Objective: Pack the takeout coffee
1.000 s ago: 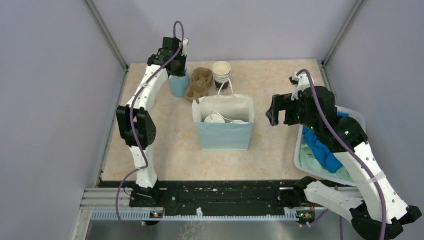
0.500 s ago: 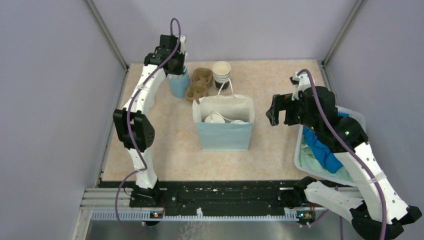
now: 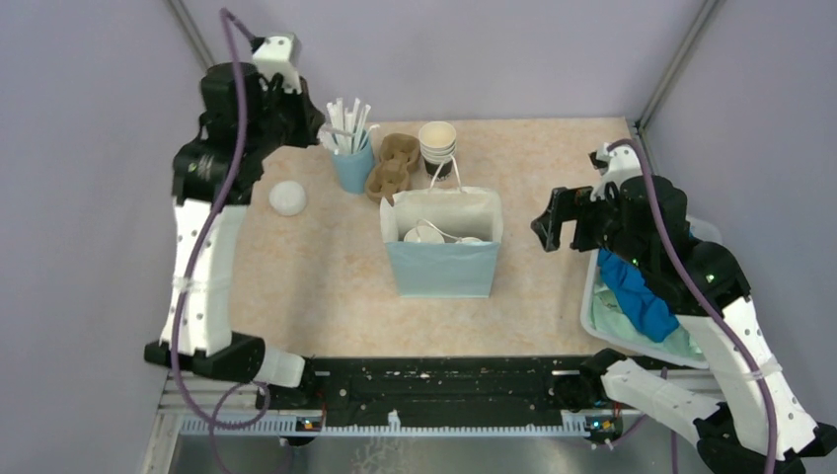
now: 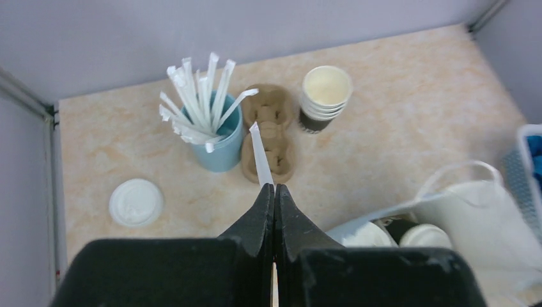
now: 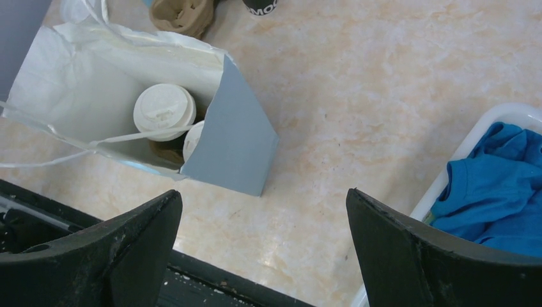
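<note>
Two lidded cups (image 5: 164, 110) sat inside the bag (image 3: 441, 275). Behind the bag stood a cup stack (image 3: 437, 146), with a carrier (image 3: 392, 166) and a straw cup (image 3: 351, 166) behind it to the left. A lid (image 3: 287, 197) lay farther left of the bag, and a bin (image 5: 511, 110) to its right.

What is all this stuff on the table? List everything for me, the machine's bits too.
paper bag: one, light blue with white inside, open, mid-table
lidded coffee cups: two, brown with white lids, inside the bag
straw cup: one, light blue, full of white straws, far left
cup carrier: one, brown, beside the straw cup
empty cups: one stack, dark with cream insides, behind the bag
loose lid: one, white, flat on the table, left
bin: one, white, right edge, holding blue cloth
left gripper: black, shut on one white straw
right gripper: black, open, right of the bag
</note>
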